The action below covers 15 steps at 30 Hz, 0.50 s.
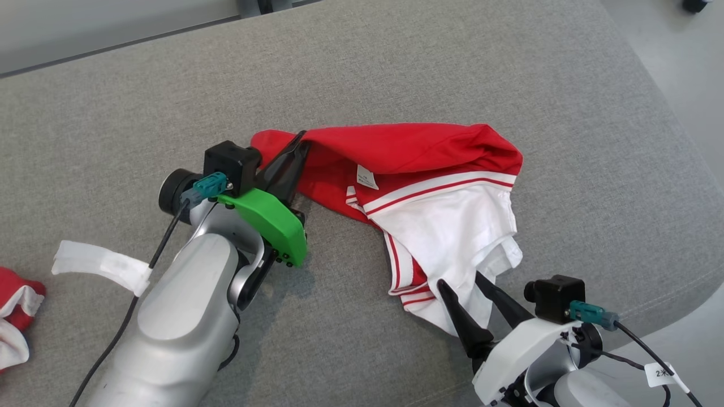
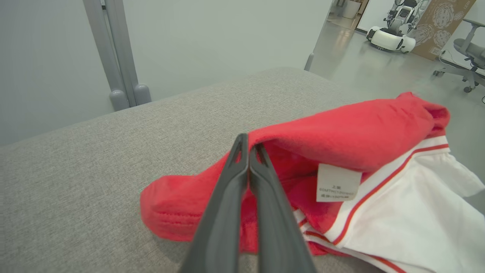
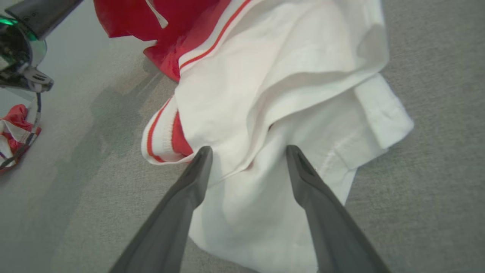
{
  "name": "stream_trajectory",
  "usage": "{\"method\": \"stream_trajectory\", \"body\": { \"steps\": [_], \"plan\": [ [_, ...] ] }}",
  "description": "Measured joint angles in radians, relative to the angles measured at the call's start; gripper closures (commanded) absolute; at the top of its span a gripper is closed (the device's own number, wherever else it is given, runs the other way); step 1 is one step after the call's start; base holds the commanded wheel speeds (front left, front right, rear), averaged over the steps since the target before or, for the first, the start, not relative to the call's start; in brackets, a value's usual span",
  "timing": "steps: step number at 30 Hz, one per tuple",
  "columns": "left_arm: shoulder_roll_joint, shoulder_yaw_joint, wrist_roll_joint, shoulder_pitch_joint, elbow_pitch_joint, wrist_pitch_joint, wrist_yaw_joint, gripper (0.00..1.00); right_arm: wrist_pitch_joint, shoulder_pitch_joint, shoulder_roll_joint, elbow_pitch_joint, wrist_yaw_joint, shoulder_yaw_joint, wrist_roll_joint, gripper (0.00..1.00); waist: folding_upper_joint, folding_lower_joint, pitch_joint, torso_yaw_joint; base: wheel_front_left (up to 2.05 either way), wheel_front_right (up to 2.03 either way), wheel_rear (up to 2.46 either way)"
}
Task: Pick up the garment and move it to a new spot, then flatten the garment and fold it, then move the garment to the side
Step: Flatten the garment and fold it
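The garment (image 1: 430, 169) is a red and white top with red stripes and a white label, lying crumpled on the grey padded table (image 1: 396, 68). My left gripper (image 1: 300, 138) is shut, its fingertips pinching the red edge at the garment's far left. In the left wrist view the two fingers (image 2: 227, 197) are pressed together and the red fold (image 2: 360, 129) rises from their tips. My right gripper (image 1: 461, 282) stands open over the white lower hem. In the right wrist view the white cloth (image 3: 273, 76) lies between and beneath the spread fingers (image 3: 189, 189).
Another red and white cloth (image 1: 14, 316) lies at the table's left edge, and is also visible in the right wrist view (image 3: 15, 129). The table's rounded right edge drops to the floor (image 1: 690, 56). Beyond the table stand a grey post (image 2: 117, 57), a white robot (image 2: 390, 34) and an office chair (image 2: 470, 57).
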Motion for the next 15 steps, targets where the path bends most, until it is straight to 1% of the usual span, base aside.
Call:
{"method": "stream_trajectory", "body": {
  "steps": [4,9,15],
  "plan": [
    [0.003,-0.007,-0.001,-0.002,0.014,0.044,-0.004,1.0,0.005,0.0,0.01,-0.002,0.007,0.011,0.0,0.0,0.0,0.0,-0.002,0.001,0.0,0.0,0.0],
    [0.005,-0.01,-0.009,-0.017,0.015,0.062,-0.006,1.0,0.007,-0.002,0.009,-0.01,0.01,0.021,-0.006,0.0,0.0,0.0,-0.003,-0.001,0.0,0.0,0.0],
    [0.01,-0.008,-0.028,-0.022,0.012,0.07,-0.009,1.0,0.007,-0.002,-0.018,-0.037,0.008,-0.003,-0.039,0.0,0.0,0.0,-0.008,-0.005,0.0,0.0,0.0]
  ]
}}
